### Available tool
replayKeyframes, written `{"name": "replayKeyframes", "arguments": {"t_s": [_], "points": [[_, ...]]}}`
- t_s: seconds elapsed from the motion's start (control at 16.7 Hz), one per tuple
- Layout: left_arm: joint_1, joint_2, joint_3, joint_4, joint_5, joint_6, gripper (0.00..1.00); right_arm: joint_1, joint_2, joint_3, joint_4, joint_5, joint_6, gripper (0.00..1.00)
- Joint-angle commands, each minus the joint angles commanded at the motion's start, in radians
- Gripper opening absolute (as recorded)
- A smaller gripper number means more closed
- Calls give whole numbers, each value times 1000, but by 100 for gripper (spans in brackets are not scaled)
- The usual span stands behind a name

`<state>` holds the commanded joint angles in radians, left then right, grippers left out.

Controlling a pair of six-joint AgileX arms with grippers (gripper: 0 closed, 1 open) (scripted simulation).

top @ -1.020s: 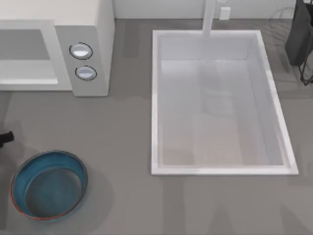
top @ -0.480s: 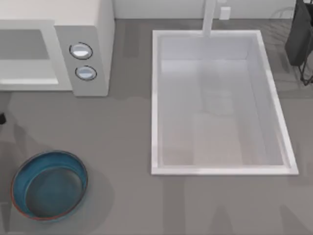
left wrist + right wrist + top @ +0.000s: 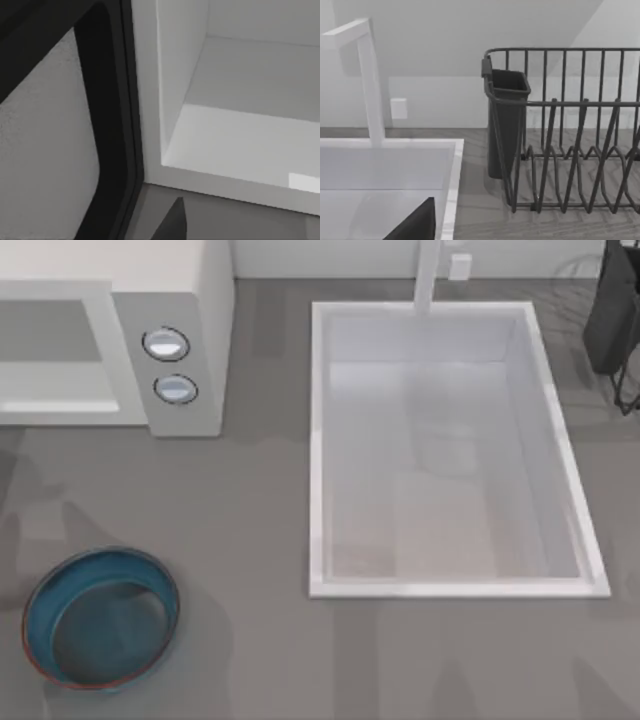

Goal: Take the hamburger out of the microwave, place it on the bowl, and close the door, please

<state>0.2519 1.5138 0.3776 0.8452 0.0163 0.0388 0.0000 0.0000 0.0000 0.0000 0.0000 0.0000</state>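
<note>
- No hamburger is visible to me; judging by the task, it probably sits deeper in the microwave (image 3: 150, 300), far left on the tabletop (image 3: 260, 500).
- My left wrist camera looks into the white cavity (image 3: 240, 115), with the door (image 3: 55, 140) swung open beside it, so access looks clear.
- One bowl (image 3: 100, 617) waits near left, handy for the drop.
- Both jaws: cannot tell.
- Right arm idles by the sink (image 3: 385, 170) and dish rack (image 3: 570, 130).
</note>
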Motion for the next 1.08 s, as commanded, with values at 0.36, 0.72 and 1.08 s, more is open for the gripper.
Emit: {"name": "replayKeyframes", "arguments": {"t_s": [0.36, 0.72, 1.08], "points": [[-1, -21, -1, -24, -1, 2, 0, 0, 0, 0, 0, 0, 0, 100], [-59, 29, 121, -172, -31, -150, 0, 0, 0, 0, 0, 0, 0, 100], [-240, 179, 451, -676, -145, -676, 0, 0, 0, 0, 0, 0, 0, 100]]}}
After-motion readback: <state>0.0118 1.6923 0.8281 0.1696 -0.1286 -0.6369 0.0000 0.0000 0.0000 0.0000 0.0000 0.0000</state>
